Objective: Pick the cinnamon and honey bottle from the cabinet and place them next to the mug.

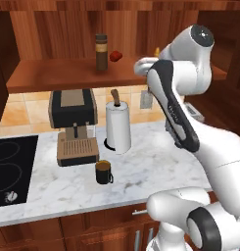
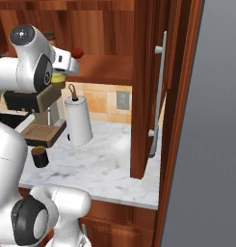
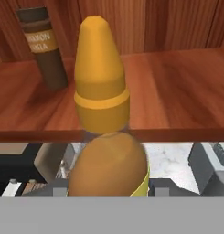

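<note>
You've got the tool [image 3: 109, 194] clamped on the honey bottle [image 3: 104, 114], held just off the front edge of the cabinet [image 1: 58, 73] shelf. Cinnamon jar [image 1: 101, 52] stands upright on the shelf; mug [image 1: 104, 172] sits on the tabletop [image 1: 151, 152].

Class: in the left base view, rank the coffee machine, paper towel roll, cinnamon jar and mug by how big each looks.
1. coffee machine
2. paper towel roll
3. cinnamon jar, though it stands farther back, so its rank is unsure
4. mug
</note>
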### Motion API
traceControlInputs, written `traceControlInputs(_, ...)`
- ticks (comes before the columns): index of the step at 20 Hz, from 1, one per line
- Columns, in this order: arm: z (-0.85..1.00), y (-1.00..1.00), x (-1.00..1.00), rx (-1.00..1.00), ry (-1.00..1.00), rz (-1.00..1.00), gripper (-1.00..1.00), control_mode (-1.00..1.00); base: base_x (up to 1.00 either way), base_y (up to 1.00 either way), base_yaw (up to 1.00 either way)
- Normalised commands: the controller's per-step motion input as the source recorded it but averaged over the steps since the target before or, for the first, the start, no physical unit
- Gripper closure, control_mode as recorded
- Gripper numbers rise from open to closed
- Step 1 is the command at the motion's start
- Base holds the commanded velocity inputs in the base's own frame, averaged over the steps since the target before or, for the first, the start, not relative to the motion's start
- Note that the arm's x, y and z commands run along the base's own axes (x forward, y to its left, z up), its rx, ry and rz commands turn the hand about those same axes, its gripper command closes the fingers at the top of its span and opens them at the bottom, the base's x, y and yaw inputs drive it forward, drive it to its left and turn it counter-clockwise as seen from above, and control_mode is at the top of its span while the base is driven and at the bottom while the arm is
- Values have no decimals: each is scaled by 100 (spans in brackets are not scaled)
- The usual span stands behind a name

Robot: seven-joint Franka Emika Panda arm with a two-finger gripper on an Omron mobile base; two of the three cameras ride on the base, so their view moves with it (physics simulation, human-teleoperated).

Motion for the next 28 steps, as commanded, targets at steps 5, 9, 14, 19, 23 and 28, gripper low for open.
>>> traceControlInputs(5, -13, -7, -26, 12, 1, 45, 100, -100, 0, 0, 0)
traceControlInputs(9, -11, -12, -14, 6, 2, 52, 100, -100, 0, 0, 0)
traceControlInputs(14, -10, -10, -20, 1, 0, 39, 100, -100, 0, 0, 0)
traceControlInputs(19, -35, 0, -4, 0, 0, 16, 100, -100, 0, 0, 0)
traceControlInputs(23, -66, 0, 0, 0, -1, 10, 100, -100, 0, 0, 0)
traceControlInputs(28, -85, 0, 0, 0, 0, 11, 100, -100, 0, 0, 0)
